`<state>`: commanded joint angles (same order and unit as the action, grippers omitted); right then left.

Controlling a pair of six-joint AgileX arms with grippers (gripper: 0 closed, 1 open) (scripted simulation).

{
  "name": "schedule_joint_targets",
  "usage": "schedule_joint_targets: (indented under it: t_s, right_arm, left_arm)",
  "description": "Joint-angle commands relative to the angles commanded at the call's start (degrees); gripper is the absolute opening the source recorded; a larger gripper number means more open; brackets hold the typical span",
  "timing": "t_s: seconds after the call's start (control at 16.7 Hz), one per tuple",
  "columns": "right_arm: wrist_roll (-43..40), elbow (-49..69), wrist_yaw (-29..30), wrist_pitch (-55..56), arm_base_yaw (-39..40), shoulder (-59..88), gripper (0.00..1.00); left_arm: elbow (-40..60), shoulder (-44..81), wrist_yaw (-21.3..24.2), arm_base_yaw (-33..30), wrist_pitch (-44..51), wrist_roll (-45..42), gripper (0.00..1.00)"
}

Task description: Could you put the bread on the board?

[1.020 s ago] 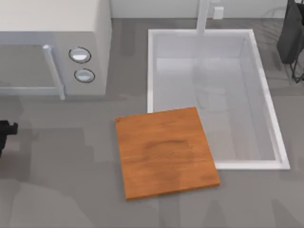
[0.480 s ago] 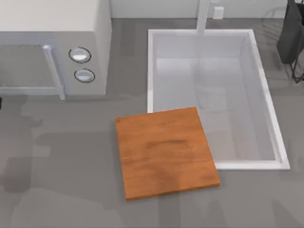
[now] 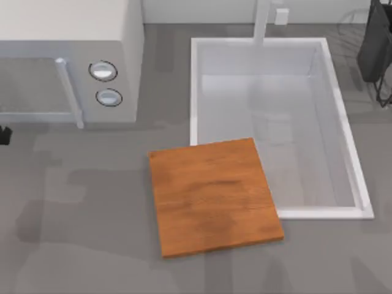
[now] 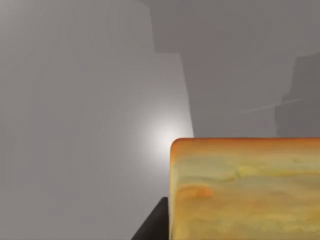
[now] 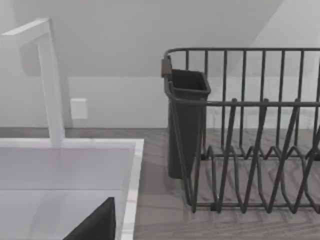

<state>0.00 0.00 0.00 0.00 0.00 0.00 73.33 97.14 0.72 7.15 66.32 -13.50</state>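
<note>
Far left of the table: the left gripper [image 3: 3, 135] is a dark sliver at the top view's edge, at about 7 o'clock from the microwave [image 3: 67, 58]. In the left wrist view the bread [image 4: 245, 190] sits right up against the camera, golden-yellow with a flat edge, over bare grey counter. So the bread is at the left gripper, well apart from the board. It is probably held, but I cannot tell how the jaws stand or whether they are clamped on it. The bread's long axis can't be read, since it runs out of frame.

Key relation: the board [image 3: 214, 196] lies at roughly 4 o'clock from the left gripper in the top view, with open counter between them. The board is bare and its grain runs near 9-to-3, slightly skewed. Its far right corner overlaps the rim of the sink [image 3: 195, 92], which sits at 1 o'clock from it. My read is that the carry goes rightward and a little toward the near edge, and that a drop at the board's centre avoids the sink side. The left arm is clearly the one for this job.

Far right: the dish rack [image 5: 250, 150] stands beside the sink. The right gripper [image 5: 95, 226] is a dark wedge over the sink's corner in its wrist view, parked out of the top view. Its jaw state can't be told.
</note>
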Motion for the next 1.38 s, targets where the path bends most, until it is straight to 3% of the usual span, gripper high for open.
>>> schedule_joint_targets:
  t_s: [0.3, 0.72, 1.08, 1.38]
  right_arm:
    - [0.0, 0.0, 0.0, 0.0, 0.0, 0.0, 1.0]
    - [0.0, 0.0, 0.0, 0.0, 0.0, 0.0, 1.0]
    - [0.0, 0.0, 0.0, 0.0, 0.0, 0.0, 1.0]
    - [0.0, 0.0, 0.0, 0.0, 0.0, 0.0, 1.0]
  left_arm:
    - [4.7, 0.6, 1.6, -9.1, 5.3, -19.5, 0.0]
    - [14.8, 6.1, 3.3, -25.6, 11.1, -57.0, 0.0]
    - [24.5, 15.4, 3.1, -38.2, 11.0, -89.4, 0.0]
    - [30.9, 23.6, 1.8, -45.6, 7.9, -110.6, 0.0]
